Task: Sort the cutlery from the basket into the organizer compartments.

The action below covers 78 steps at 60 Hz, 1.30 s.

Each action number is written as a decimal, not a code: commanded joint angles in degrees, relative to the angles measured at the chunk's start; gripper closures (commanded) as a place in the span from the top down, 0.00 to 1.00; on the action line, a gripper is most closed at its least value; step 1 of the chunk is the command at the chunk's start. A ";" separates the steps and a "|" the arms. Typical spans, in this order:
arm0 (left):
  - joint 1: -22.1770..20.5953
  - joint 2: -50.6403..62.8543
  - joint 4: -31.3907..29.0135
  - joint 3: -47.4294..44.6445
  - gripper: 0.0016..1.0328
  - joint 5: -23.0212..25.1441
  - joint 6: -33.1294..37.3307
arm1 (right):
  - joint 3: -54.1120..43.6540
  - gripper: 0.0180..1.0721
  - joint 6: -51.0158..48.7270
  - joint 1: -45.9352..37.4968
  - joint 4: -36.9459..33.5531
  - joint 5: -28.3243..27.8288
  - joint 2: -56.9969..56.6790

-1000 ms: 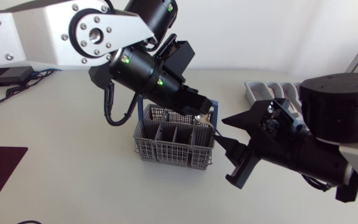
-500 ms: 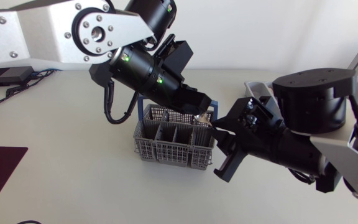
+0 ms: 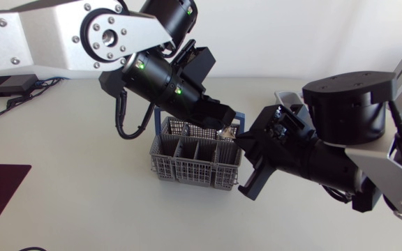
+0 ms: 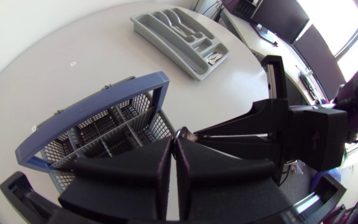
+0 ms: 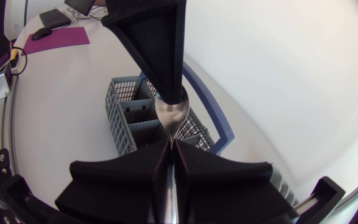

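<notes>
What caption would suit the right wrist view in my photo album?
A spoon gripped at once by the left pincer and the right pincer, over the basket.

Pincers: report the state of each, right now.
Left pincer: closed on the spoon, at its bowl end.
Right pincer: closed on the same spoon, at its handle.

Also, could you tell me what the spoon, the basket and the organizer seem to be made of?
The spoon looks like polished metal; its bowl mirrors the surroundings. The basket is likely matte grey plastic, given its moulded mesh walls. The organizer is probably smooth grey plastic, with rounded moulded compartments.
</notes>
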 commanded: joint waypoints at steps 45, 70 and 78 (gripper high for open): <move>14.01 -11.30 7.62 -2.84 0.96 -2.78 1.99 | 0.17 0.05 -7.65 -16.92 -13.54 -20.30 -7.30; 24.47 -18.59 9.73 -14.09 0.96 -8.49 10.78 | 2.02 0.05 -32.34 -47.68 -23.21 -40.70 -0.18; 25.61 -19.47 10.61 -16.99 0.96 -9.37 12.01 | 3.16 0.05 -41.40 -55.33 -24.35 -43.86 6.67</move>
